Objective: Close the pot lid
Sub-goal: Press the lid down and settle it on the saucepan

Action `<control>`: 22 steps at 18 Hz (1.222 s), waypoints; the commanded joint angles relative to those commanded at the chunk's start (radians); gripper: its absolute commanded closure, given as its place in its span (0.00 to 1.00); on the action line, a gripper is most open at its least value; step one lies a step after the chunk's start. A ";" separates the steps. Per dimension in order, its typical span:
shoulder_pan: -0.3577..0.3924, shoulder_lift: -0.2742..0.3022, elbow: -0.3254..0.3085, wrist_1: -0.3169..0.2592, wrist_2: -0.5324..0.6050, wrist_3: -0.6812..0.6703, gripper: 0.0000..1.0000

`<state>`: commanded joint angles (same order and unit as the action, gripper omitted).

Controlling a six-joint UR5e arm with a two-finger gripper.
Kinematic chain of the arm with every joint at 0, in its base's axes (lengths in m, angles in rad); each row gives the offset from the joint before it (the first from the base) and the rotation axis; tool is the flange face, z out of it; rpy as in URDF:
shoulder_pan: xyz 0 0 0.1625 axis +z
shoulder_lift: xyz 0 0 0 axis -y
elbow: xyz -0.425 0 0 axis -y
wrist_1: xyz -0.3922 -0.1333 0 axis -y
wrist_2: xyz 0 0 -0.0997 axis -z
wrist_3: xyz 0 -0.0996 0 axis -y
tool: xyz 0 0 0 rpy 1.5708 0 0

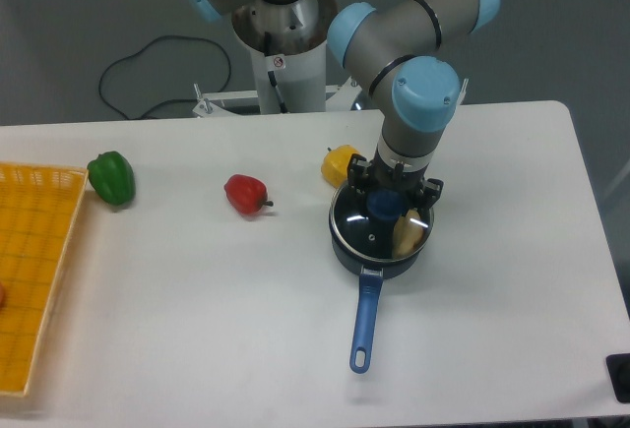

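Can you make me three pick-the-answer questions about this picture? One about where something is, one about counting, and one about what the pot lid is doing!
1. Where is the yellow pepper?
A. In the orange basket
B. Just behind the dark blue pot
C. On the pot's long blue handle

2. How many peppers lie on the white table?
A. Three
B. One
C. Five

3. Where is the round glass lid?
A. On the pot
B. Flat on the table
C. In the basket

Answers: 1 B, it sits beside the pot's far rim. 2 A, green, red, yellow. 3 A, it covers the pot, with the robot's hand at its blue knob.
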<state>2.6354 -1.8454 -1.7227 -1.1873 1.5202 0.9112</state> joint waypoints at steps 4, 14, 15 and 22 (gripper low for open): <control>-0.003 0.000 0.003 0.000 0.000 0.000 0.44; -0.006 -0.008 0.002 0.014 0.000 -0.003 0.44; -0.006 -0.008 0.000 0.014 0.000 -0.003 0.44; -0.005 -0.008 -0.005 0.014 0.000 -0.002 0.44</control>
<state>2.6308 -1.8530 -1.7272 -1.1735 1.5202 0.9097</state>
